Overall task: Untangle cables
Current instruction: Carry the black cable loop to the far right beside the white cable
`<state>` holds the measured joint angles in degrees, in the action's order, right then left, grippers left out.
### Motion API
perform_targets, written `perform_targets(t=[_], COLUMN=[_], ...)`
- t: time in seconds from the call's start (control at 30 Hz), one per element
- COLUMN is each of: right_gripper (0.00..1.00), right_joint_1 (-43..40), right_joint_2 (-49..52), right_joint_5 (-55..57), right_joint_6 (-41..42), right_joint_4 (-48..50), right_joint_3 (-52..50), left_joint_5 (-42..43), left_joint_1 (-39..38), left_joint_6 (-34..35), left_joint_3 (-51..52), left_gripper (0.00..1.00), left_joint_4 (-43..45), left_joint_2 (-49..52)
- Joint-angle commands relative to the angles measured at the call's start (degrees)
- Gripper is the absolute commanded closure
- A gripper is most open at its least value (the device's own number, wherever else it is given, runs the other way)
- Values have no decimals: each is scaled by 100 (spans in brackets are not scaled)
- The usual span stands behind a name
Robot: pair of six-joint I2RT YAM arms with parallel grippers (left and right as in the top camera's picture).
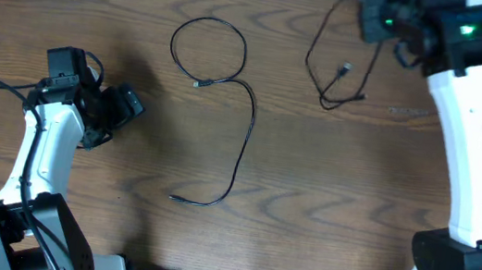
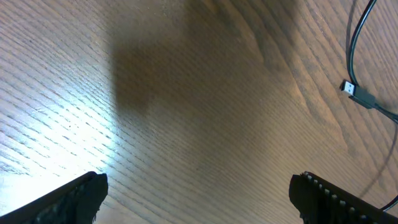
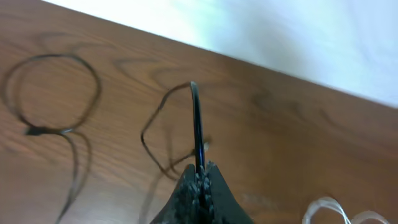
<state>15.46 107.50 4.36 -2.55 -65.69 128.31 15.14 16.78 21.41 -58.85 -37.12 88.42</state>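
While the right claw [image 3: 199,177] was clamped on the black cable [image 3: 196,121] by the far edge of the counter [image 1: 335,203], the left claw [image 2: 199,190] hung wide apart near the looped cable [image 1: 246,136] lying mid-counter.

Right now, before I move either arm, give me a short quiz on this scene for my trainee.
1. True or false: the left fingers are shut on a cable.
2. The right fingers pinch: A) a white cable, B) a black cable, C) nothing?
3. In the overhead view, does the looped cable cross that held cable or lie apart?
Key: 1 false; 2 B; 3 apart.
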Motion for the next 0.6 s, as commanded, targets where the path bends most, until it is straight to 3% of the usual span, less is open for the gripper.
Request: perform_targets(t=[0.0, 0.33, 0.57], right_gripper=[99, 99, 99], right_joint_1=[-227, -1086, -2059], right_joint_2=[-98, -87, 133], right_joint_5=[92, 1235, 1283], right_joint_6=[188, 892, 1353], right_joint_4=[-184, -442, -533], right_joint_3=[-66, -68, -68], left_joint_5=[31, 31, 31], left_joint_1=[13, 13, 13], left_joint_6=[33, 33, 33], left_joint_3=[66, 66, 66], left_gripper=[2, 2, 2], left_joint_4=[-15, -15, -15], left_joint_2=[52, 52, 52])
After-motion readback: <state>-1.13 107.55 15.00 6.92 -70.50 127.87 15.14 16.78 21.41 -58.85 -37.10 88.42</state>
